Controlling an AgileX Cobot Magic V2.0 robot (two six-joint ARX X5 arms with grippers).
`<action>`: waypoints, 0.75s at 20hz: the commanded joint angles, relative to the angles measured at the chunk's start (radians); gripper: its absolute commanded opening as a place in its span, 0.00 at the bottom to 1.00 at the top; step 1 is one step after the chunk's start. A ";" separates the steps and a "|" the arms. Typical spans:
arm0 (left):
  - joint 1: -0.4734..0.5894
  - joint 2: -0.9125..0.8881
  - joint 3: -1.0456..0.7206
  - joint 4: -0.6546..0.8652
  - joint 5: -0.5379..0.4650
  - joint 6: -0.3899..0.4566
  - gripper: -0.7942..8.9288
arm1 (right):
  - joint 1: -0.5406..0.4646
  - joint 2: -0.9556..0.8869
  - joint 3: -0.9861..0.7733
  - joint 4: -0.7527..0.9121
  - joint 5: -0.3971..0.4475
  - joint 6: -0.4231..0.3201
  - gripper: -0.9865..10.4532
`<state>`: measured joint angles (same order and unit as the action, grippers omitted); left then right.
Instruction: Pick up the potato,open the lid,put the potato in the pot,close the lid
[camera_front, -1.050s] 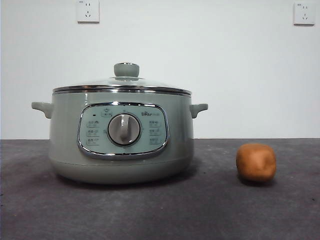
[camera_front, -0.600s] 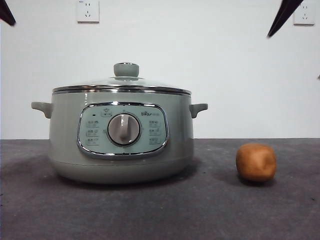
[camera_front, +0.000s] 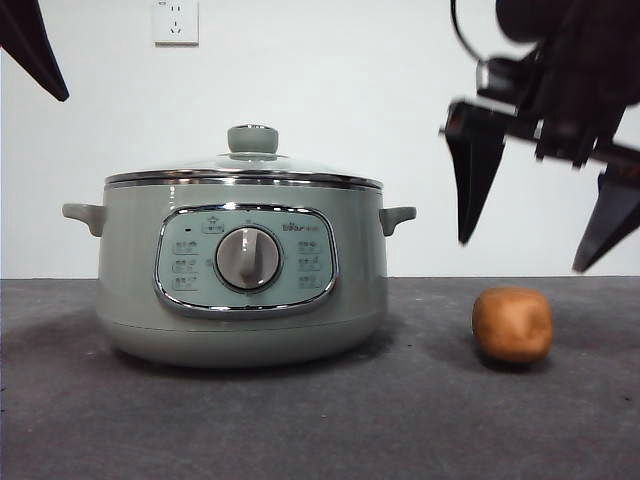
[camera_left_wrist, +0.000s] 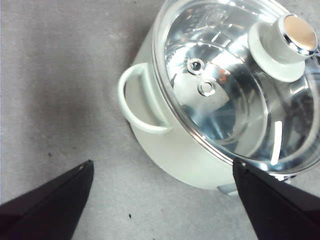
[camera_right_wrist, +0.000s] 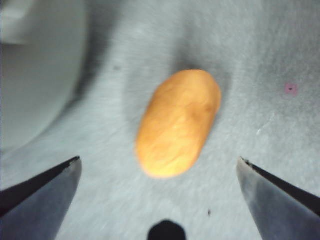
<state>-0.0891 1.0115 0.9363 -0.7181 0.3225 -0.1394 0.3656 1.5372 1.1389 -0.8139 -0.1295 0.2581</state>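
- Across the front view, the potato sits alone on the dark tabletop, well apart from the pot, whose lid is on. The right gripper hangs above the potato with its jaws spread wide and empty; a tip of the left gripper shows at the upper corner.
- From the left wrist view, the left gripper's jaws are released and empty above the pot's side handle. The glass lid looks breakable and its dome slick, so the round knob is likely the only sound hold.
- From the right wrist view, the potato lies between the open jaws, untouched. It looks firm, matte and fairly light; closing across its narrow middle should grip best.
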 joint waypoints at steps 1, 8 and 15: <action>-0.010 0.004 0.002 0.001 -0.001 0.013 0.57 | 0.001 0.066 0.004 0.040 0.007 0.017 0.66; -0.044 0.004 0.002 0.002 -0.008 0.013 0.56 | 0.001 0.188 0.004 0.127 0.017 0.056 0.66; -0.090 0.011 0.010 0.034 -0.008 -0.003 0.56 | 0.001 0.208 0.004 0.114 0.014 0.052 0.08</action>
<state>-0.1772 1.0191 0.9421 -0.6945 0.3153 -0.1406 0.3653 1.7348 1.1408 -0.6998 -0.1150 0.3038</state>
